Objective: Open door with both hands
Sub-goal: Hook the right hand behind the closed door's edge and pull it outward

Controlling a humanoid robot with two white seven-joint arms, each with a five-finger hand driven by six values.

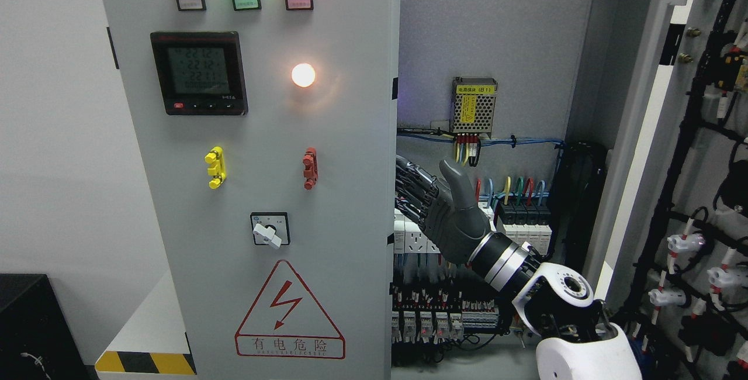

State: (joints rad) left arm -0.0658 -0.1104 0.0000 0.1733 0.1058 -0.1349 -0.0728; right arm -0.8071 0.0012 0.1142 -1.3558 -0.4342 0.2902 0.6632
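Observation:
The grey left door (327, 152) of the electrical cabinet stands across the opening, carrying four lamps, a meter and a warning triangle. The right door (646, 105) is swung out to the right, and its inner side shows wiring. My right hand (422, 184) comes in from the lower right and reaches into the cabinet. Its dark fingers (412, 184) stretch left to the free edge of the left door. The thumb points up and holds nothing. The fingertips meet the door edge, and I cannot see whether they hook behind it. The left hand is out of view.
Inside the cabinet are a perforated power supply (474, 105), coloured wires and rows of breakers (523, 219) just behind my hand. White connectors (681, 245) hang on the open door. A black box (29, 321) sits at the lower left.

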